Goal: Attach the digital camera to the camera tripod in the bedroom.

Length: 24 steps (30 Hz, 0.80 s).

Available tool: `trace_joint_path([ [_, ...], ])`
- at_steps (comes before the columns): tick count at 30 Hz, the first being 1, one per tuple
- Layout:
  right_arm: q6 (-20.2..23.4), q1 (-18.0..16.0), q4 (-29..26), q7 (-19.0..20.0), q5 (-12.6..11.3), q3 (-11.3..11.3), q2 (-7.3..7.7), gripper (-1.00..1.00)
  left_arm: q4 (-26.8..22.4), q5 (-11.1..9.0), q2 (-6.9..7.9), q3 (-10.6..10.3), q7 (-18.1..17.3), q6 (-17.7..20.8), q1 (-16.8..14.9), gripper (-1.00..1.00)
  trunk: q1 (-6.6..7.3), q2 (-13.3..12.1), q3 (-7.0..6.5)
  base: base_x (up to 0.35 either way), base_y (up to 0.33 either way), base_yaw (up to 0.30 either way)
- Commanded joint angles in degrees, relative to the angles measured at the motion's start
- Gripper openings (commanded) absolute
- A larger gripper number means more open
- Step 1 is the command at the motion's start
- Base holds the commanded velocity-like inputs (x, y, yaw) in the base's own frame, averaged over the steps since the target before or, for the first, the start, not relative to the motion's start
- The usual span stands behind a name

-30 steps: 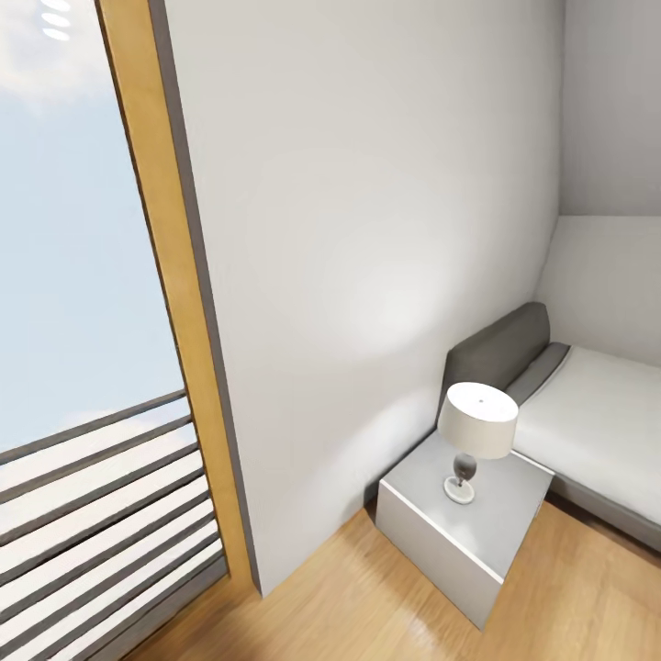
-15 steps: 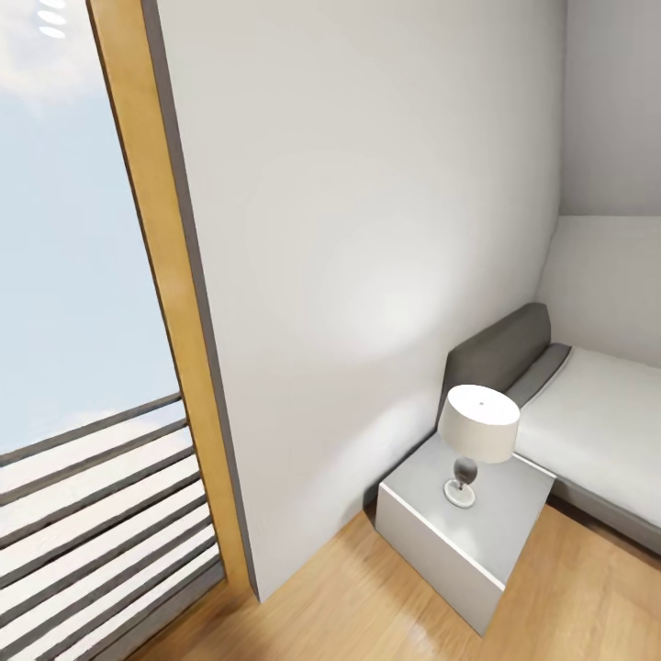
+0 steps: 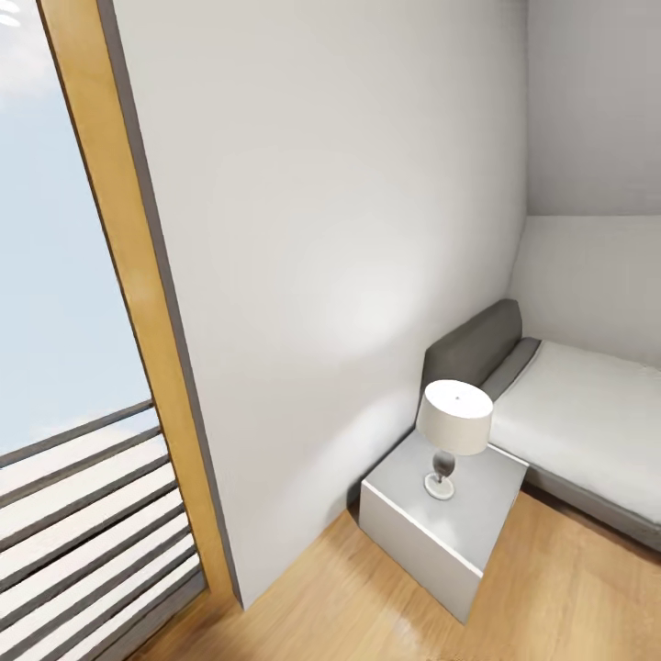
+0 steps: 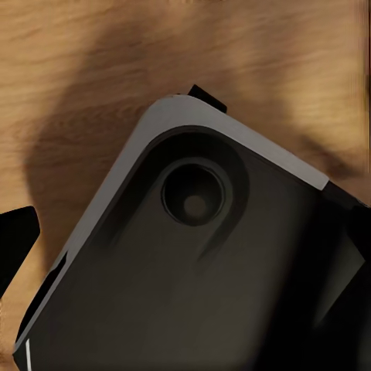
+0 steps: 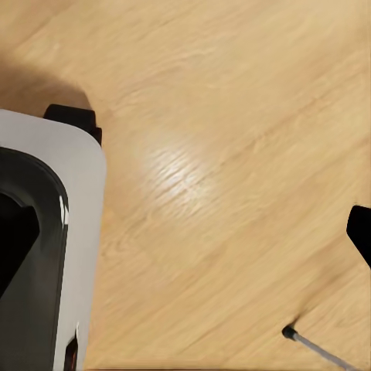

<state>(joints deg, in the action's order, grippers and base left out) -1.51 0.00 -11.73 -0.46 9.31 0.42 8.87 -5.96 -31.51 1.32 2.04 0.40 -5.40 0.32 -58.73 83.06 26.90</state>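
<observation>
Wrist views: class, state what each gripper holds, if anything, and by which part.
Nothing is held. The left gripper and right gripper both have jaws wide apart, with nothing between them.

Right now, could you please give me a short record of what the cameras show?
Place: bedroom corner, wood floor
Window: at left, wood frame
Nightstand: beside the bed
Lamp: upright on the nightstand
Left gripper: open, empty
Right gripper: open, empty
Thin grey rod: black tip on the floor
</observation>
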Motion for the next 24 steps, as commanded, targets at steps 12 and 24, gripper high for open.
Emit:
trace_joint_path([
  [12,-0.1,0.0,0.0,-0.1,0.5,0.0,0.01,1.00,-0.1,0.0,-0.01,0.2,0.0,0.0,0.0,1.00,0.00,0.0,0.04,0.000,0.000,-0.258],
  [24,-0.1,0.0,0.0,-0.1,0.5,0.0,0.01,1.00,-0.1,0.0,0.00,0.2,0.1,0.0,0.0,1.00,0.00,0.0,0.04,0.000,0.000,-0.198],
])
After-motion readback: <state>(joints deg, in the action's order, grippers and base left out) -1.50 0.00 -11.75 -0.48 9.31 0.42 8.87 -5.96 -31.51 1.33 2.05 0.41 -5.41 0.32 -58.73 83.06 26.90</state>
